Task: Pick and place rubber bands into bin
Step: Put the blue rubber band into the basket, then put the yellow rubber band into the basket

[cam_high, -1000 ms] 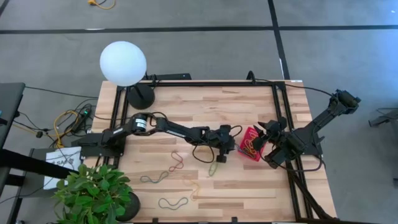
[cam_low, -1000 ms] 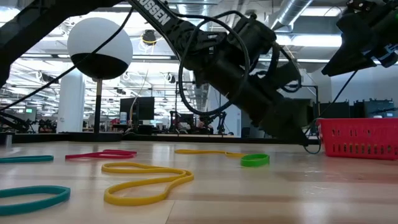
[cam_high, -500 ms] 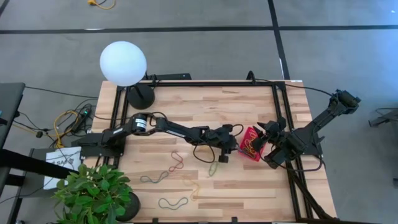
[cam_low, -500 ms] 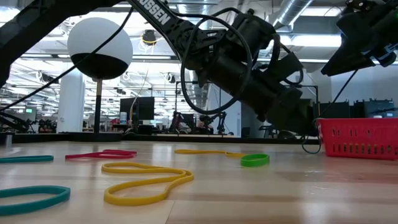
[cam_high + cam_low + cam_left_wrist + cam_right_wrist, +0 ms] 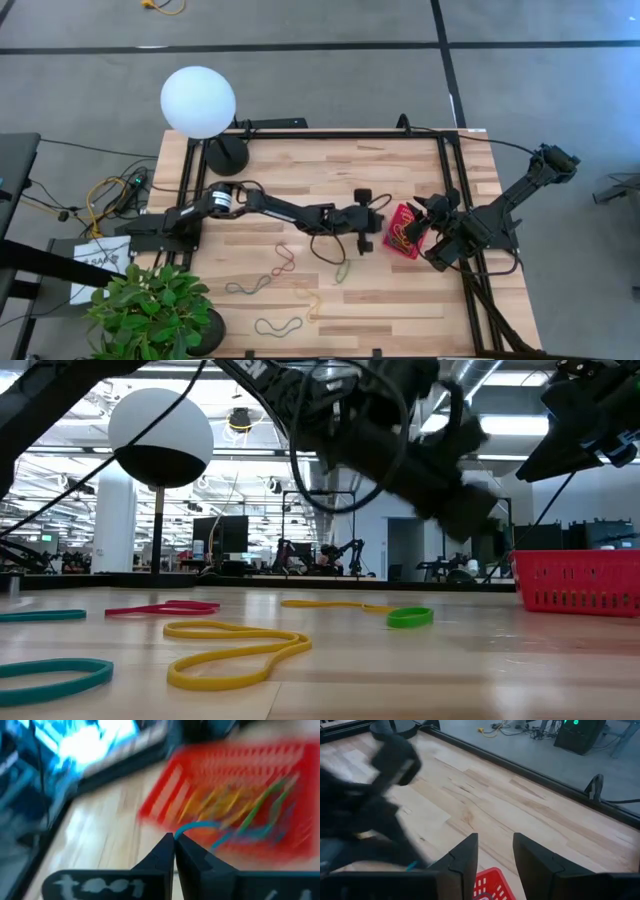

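Red bin [image 5: 404, 231], pale partial lettering on the left arm.
Left gripper [image 5: 173, 839] fingers pinch a bluish rubber band [image 5: 199, 825]; right gripper [image 5: 494, 851] fingers spread.

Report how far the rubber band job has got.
Done: several bands already lie in the red bin. In hand: the left gripper, shut on a bluish rubber band, is beside the bin. The right gripper waits open at the bin's far side. Left: six loose bands remain on the table.
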